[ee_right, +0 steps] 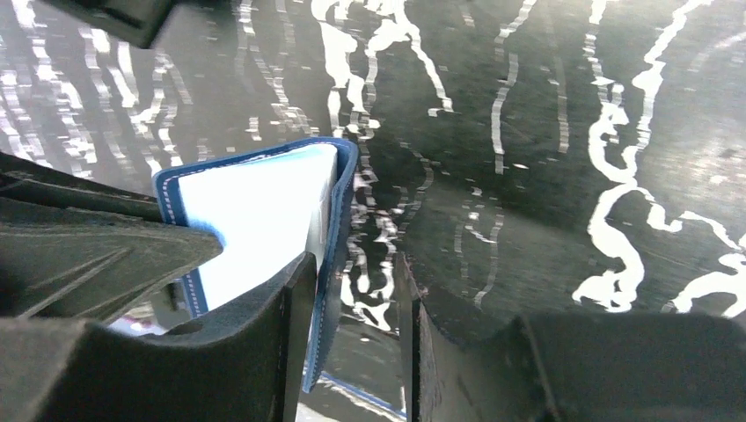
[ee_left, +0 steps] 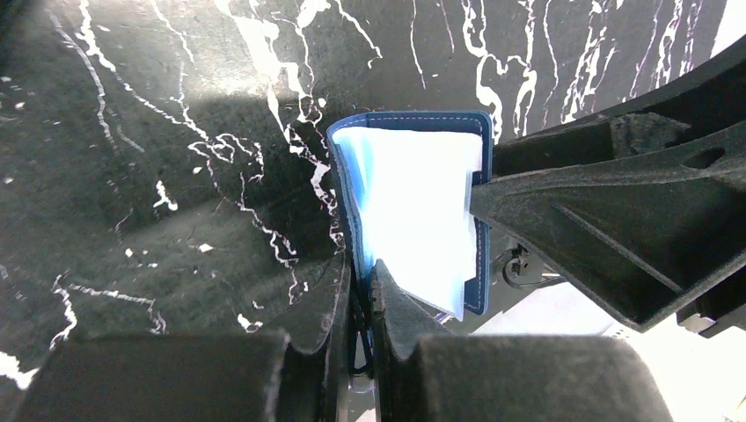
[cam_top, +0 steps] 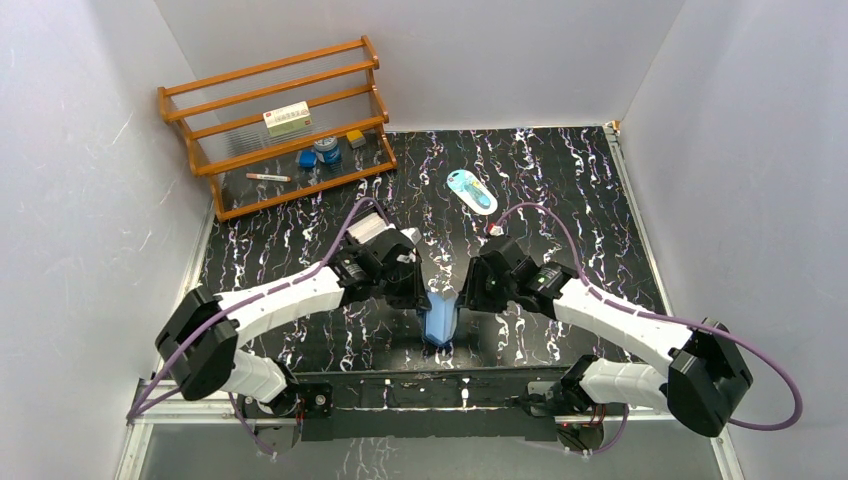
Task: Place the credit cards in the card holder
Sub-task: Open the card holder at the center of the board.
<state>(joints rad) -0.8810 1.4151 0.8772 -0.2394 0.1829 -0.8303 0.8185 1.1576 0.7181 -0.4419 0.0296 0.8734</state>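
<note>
Navy card holder (cam_top: 440, 318) is held up, half open, near the table's (cam_top: 560, 200) front edge. Our left claw (ee_left: 361, 268) pinches one cover tight. Our right claw (ee_right: 352, 264) gapes loosely round the other. We should spread the covers slowly. We see credit cards in the tray behind our left arm.
</note>
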